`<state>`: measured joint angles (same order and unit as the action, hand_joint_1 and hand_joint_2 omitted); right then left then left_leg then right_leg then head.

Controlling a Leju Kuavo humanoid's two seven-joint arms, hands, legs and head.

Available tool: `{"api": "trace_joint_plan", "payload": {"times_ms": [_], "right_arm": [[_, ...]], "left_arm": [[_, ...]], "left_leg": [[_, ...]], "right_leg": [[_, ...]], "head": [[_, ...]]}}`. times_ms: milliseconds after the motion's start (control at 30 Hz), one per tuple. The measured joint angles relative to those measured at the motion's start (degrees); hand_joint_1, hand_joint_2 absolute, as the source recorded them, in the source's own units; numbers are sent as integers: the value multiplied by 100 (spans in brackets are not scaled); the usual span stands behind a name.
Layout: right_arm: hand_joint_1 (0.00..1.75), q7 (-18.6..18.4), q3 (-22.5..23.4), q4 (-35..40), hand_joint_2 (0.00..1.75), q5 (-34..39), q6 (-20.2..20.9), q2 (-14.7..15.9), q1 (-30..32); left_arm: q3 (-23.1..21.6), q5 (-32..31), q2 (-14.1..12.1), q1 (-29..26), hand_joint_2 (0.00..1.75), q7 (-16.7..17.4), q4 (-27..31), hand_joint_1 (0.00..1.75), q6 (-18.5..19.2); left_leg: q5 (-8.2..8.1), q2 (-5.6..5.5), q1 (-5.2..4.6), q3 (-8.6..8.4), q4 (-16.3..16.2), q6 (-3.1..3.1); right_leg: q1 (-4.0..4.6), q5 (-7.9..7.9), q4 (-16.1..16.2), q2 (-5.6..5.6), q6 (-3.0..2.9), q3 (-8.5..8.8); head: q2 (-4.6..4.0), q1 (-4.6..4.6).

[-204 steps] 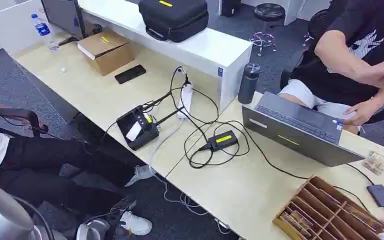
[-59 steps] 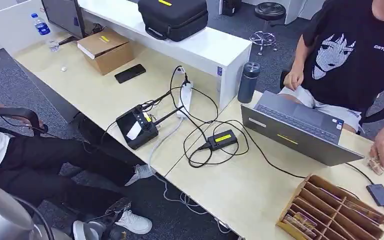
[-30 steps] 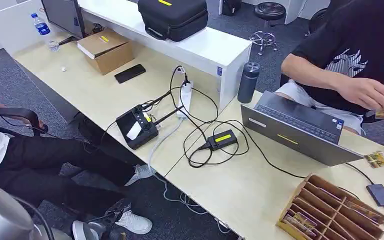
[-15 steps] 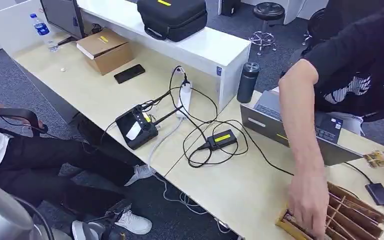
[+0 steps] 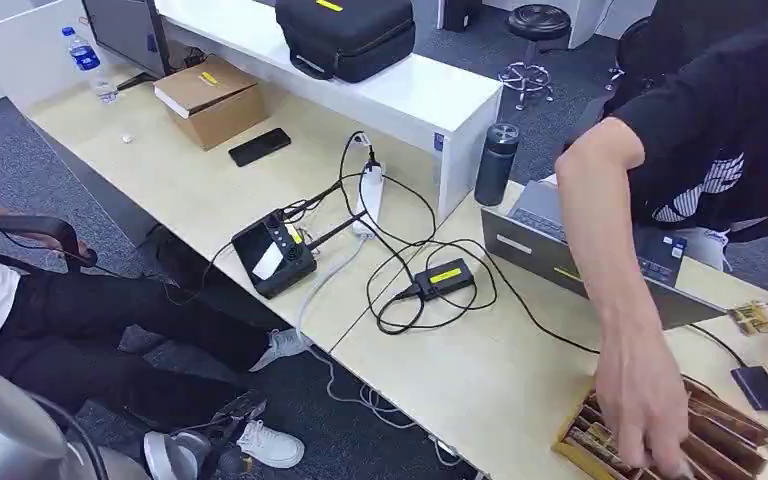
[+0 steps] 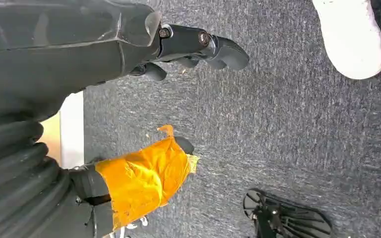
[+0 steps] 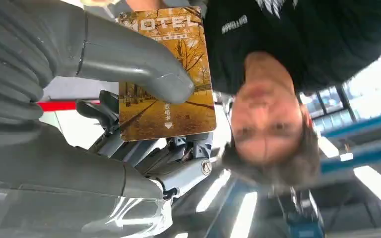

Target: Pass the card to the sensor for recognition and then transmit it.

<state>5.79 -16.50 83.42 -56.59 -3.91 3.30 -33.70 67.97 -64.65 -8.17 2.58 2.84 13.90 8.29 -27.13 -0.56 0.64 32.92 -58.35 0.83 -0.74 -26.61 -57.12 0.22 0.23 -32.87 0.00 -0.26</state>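
Here, left to right along the desk (image 5: 260,215): water bottle (image 5: 84,52) at far left corner, cardboard box (image 5: 210,100) and black phone (image 5: 260,147) to its right toward the raised white shelf (image 5: 430,95). Black case (image 5: 345,35) parked on that shelf, out of the working area. Near front edge, small black reader (image 5: 275,255) with screen, probably the sensor, tilted toward the robot side so a card could be offered from there. Power strip (image 5: 368,195) and looped cables (image 5: 400,290) beside it, feeding the yellow-labelled adapter (image 5: 445,278). Dark flask (image 5: 497,165) upright against shelf end. Laptop (image 5: 580,265) open toward the seated person, back to the robot. Wooden card rack (image 5: 660,430) at right front corner, divided into slots; person's hand (image 5: 650,415) reaching into it, likely sorting or pulling cards. Loose gold card packet (image 5: 757,318) near right edge.

Left hand (image 6: 144,178) hung low over grey carpet, orange-taped thumb and dark fingers (image 6: 203,47) apart, holding nothing; idle by judgement. Right hand (image 7: 129,94) raised, thumb pressing the card (image 7: 166,74) against dark fingers behind it, a pinch. Card a gold hotel key card, printed face toward wrist camera, most of it free of the grip, presumably so it could be laid to the sensor. Not yet at the reader; presenting step judged pending.
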Motion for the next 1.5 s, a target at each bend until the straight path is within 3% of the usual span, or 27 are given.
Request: {"api": "trace_joint_plan", "payload": {"times_ms": [233, 533, 567, 600, 633, 833, 1000, 1300, 1500], "right_arm": [[175, -277, -365, -819, 175, -26, 286, -319, -732], [175, -323, -559, -1307, 175, -28, 260, -509, -911], [79, -323, -572, -1331, 175, -28, 260, -516, -915], [7, -323, -581, -1350, 175, -28, 260, -524, -917], [0, -323, -590, -1368, 175, -28, 257, -533, -917], [0, -209, -596, -1385, 175, 289, 174, -546, -857], [0, 153, -356, -844, 175, 1238, 155, -546, -415], [0, 1185, 217, 891, 175, 3122, 559, -538, 1438], [0, 1449, 260, 1393, 175, 3014, 644, -417, 2408]], "left_arm": [[0, -59, -31, 59, 175, -2, 0, 0, 46], [0, -74, -31, 64, 175, 0, 0, 0, 63], [0, -74, -31, 62, 175, 0, 0, 0, 63], [0, -74, -31, 62, 175, 0, 0, 0, 63], [0, -74, -31, 62, 175, 0, 0, 0, 63], [0, -50, -28, 60, 175, 9, 0, 0, 52], [0, -2, -17, 47, 175, 52, 0, 0, 13], [147, 195, 74, -21, 175, 87, 0, 0, -136], [300, 256, 149, -41, 175, 87, 0, 0, -214]], "left_leg": [[1, -2, 2, 2, 0, 1], [1, -10, 3, 6, 0, 3], [1, -11, 3, 7, 0, 3], [1, -12, 2, 8, 0, 3], [1, -12, 2, 9, 0, 3], [1, -10, 2, 8, 0, 3], [0, -12, 3, 10, 0, 3], [-10, -11, 2, 14, 0, 6], [-12, -9, 2, 15, 0, 8]], "right_leg": [[1, 0, -4, -3, -1, -5], [2, -2, -6, -7, -2, -7], [2, -2, -6, -10, -2, -7], [2, -2, -6, -11, -2, -8], [2, -2, -6, -11, -2, -9], [2, -2, -6, -6, -2, -14], [2, -3, -6, -11, -3, -14], [2, -12, -1, -11, -7, -19], [2, -16, -1, -10, -12, -20]], "head": [[0, 0], [0, 0], [0, 0], [0, 0], [0, 0], [0, 0], [0, 0], [0, -2], [0, 0]]}}
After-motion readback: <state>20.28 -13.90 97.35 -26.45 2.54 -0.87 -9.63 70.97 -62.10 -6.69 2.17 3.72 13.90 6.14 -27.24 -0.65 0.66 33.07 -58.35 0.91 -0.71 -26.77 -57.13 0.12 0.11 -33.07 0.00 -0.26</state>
